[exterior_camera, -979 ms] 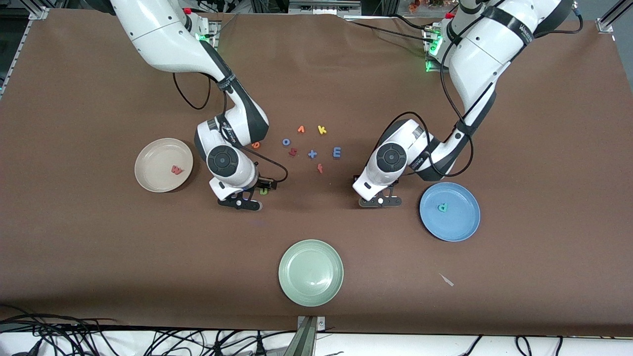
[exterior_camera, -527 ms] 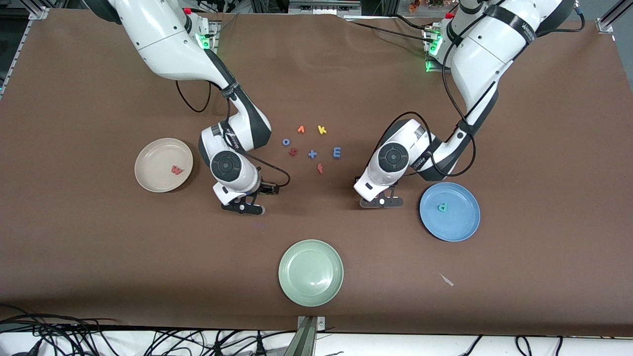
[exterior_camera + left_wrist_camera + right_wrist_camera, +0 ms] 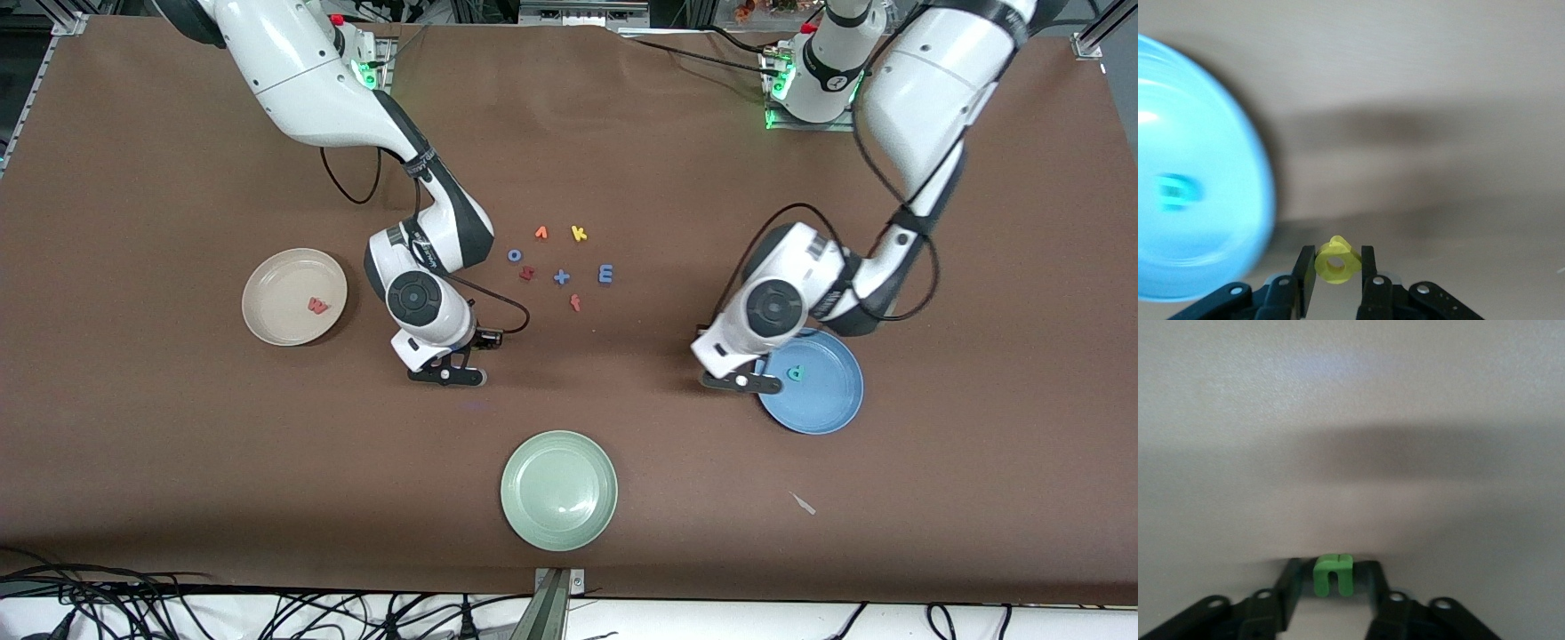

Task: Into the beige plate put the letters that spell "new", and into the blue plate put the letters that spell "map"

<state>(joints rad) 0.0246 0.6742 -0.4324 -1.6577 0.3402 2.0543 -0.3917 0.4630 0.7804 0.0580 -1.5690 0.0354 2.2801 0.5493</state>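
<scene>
One letter is clamped in jaws. The left gripper (image 3: pixel 1335 267), over the surface at the rim of the blue plate (image 3: pixel 831 400), grips the yellow p (image 3: pixel 1336 261) squarely between its jaws (the ring of the letter faces the wrist camera). The right gripper (image 3: pixel 1333 587), low over bare surface between the beige plate (image 3: pixel 276 311) and the loose letters, has its jaws on either side of the green n (image 3: pixel 1333 574), closing on it. The teal a (image 3: pixel 797 374) lies in the blue plate, the pinkish-red w (image 3: pixel 316 306) in the beige plate. The blue m (image 3: pixel 605 274) lies among the loose letters mid-surface.
</scene>
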